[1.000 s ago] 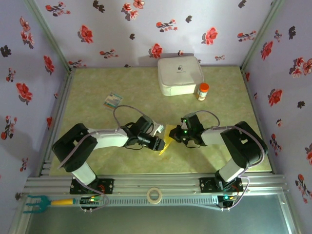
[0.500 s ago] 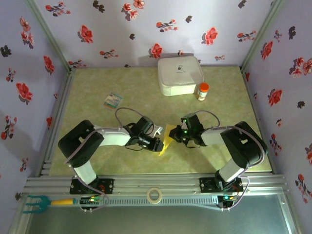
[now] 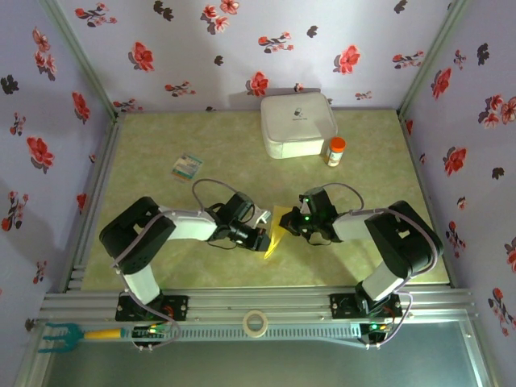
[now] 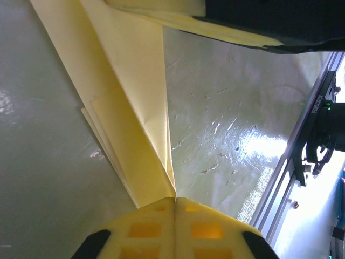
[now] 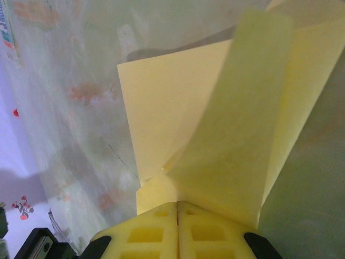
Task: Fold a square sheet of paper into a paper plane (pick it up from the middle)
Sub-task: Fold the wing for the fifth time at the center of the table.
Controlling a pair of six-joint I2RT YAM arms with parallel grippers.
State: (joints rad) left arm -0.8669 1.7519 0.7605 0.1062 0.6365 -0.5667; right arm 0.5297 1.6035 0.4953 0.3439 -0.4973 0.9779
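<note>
Paper plane [image 3: 274, 229], part-folded, sits near the front of the table [image 3: 201, 145] between both arms. Left gripper [image 4: 174, 200] has just pinched shut on its narrow folded end, and the right gripper [image 5: 178, 204] stays clamped on the opposite flap. Both sides are secured, probably for the next crease. Left elbow has shifted inward.

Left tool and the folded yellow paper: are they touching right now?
Touching. In the left wrist view the left tool is shut, and the folded yellow paper narrows to a corner pinched right where its fingers meet.

Bright, glare on table [image 4: 259, 145], blurry close-ups
</note>
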